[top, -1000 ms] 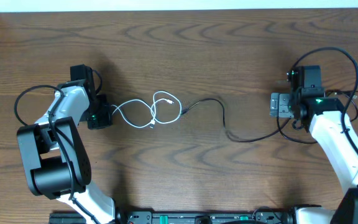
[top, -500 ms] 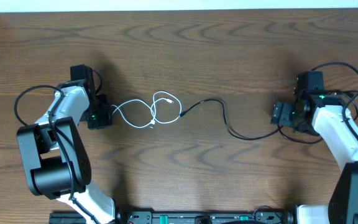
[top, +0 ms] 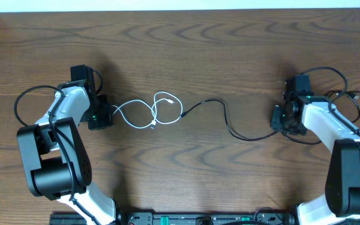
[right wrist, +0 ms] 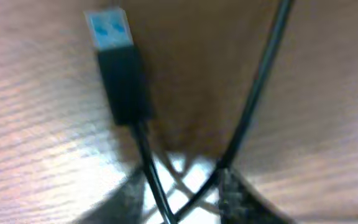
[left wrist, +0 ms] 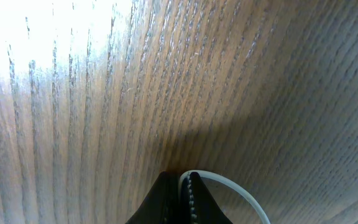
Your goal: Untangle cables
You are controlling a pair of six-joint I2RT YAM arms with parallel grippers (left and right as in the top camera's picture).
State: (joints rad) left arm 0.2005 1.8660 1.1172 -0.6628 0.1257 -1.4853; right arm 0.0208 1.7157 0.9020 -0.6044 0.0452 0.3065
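Wood tabletop (top: pixel 186 56): white cable (left wrist: pixel 236 188) is pinched in the pressed-together left gripper (left wrist: pixel 180 190). Black cable (right wrist: pixel 145 155) is straddled by the right gripper (right wrist: pixel 179 199) just below its USB plug (right wrist: pixel 118 74); it is still closing. Grip should be confirmed before a slow pull away.

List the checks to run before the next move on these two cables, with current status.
1. Left gripper clamped on white cable: ok, the cord exits between its closed jaws.
2. Right gripper gripping black cable: not yet. The gripper is still closing, though the cord does run between the jaws.
3. USB plug outside the jaws: ok, it lies ahead of them.
4. Cables separated: not ok. The white loops overlap each other and the black end reaches into them.
5. Slack in black cable: ok, it lies in a loose curve.
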